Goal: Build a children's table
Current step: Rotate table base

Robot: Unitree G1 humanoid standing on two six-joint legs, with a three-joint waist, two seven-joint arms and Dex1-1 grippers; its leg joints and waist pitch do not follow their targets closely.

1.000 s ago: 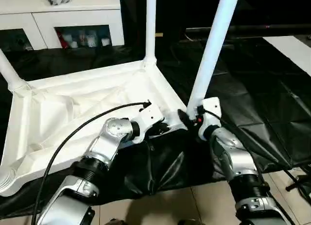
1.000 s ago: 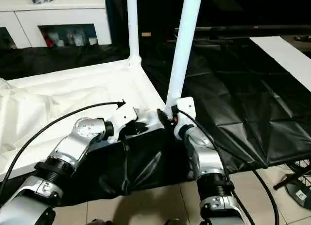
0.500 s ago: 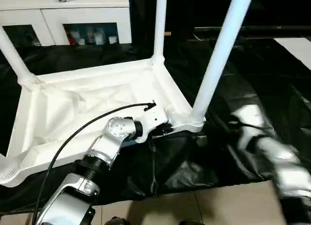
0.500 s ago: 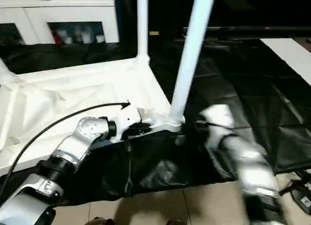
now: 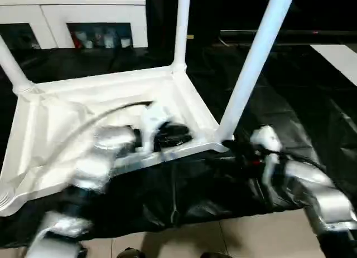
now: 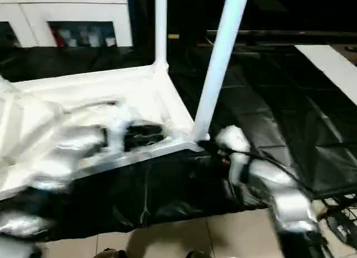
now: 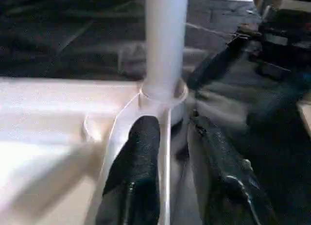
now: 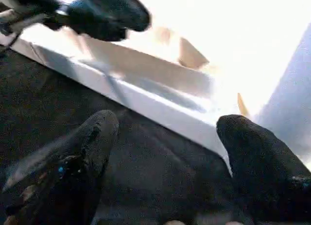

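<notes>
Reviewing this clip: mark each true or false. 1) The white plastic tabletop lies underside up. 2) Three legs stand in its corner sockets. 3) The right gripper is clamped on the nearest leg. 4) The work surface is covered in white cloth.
1) True: the white plastic tabletop shows its ribbed underside.
2) True: three white tubular legs rise from sockets; the near-left socket is empty.
3) False: the right gripper is open beside the rim, holding nothing.
4) False: the black cover is dark.
</notes>
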